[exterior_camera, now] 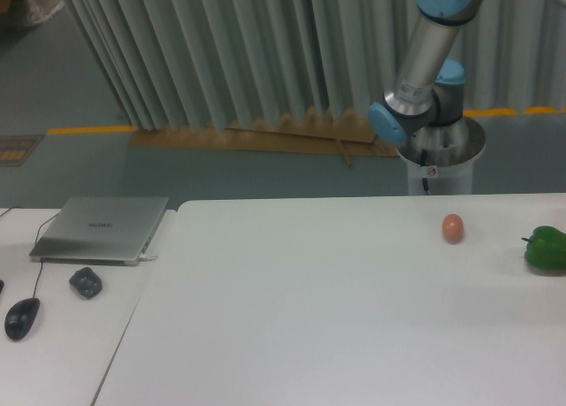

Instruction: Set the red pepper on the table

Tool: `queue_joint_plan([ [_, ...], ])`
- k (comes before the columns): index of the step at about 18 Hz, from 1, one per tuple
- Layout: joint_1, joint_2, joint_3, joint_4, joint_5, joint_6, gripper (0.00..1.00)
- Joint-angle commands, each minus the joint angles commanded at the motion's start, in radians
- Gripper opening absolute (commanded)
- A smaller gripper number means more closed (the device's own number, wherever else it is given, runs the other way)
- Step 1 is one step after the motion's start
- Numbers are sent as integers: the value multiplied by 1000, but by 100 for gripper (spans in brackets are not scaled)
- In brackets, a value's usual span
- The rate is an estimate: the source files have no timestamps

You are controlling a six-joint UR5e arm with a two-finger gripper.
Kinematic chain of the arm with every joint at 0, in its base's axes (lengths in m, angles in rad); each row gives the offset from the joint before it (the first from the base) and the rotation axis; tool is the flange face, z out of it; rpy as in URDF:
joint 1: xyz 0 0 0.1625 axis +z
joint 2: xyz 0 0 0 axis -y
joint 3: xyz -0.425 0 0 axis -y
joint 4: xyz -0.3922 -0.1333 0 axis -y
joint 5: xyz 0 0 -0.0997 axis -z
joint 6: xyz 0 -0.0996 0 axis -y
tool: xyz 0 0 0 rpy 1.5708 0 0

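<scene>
Beyond the far right edge of the table [336, 317], only the arm's base and lower links [424, 61] show; the rest runs up and out of the top of the frame. That leaves you blind on the very relation the coming move depends on. The gripper is out of view, so you cannot tell whether its fingers are spread or closed on something, and the red pepper is nowhere in the picture either. Which way the pepper lies from the gripper cannot be read here. It may already be carried somewhere above the frame, but that is only a guess.

What you can judge is the landing surface. The tabletop is plain, white and flat. Its right side carries a small orange-pink ball [453, 227] near the far edge, and a green pepper [546, 247] at the right border, well apart from the ball. Left of the table sits a separate desk [62, 335] with a closed laptop [102, 229], a mouse [21, 317] and a small dark object [86, 282].

For the set-down, you would do well to aim toward the middle, away from the ball, which looks likely to roll if nudged.
</scene>
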Motion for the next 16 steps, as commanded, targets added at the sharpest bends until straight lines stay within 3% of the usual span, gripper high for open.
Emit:
queue_joint_plan([
  [16,5,-61,14,9,5,-49,100],
])
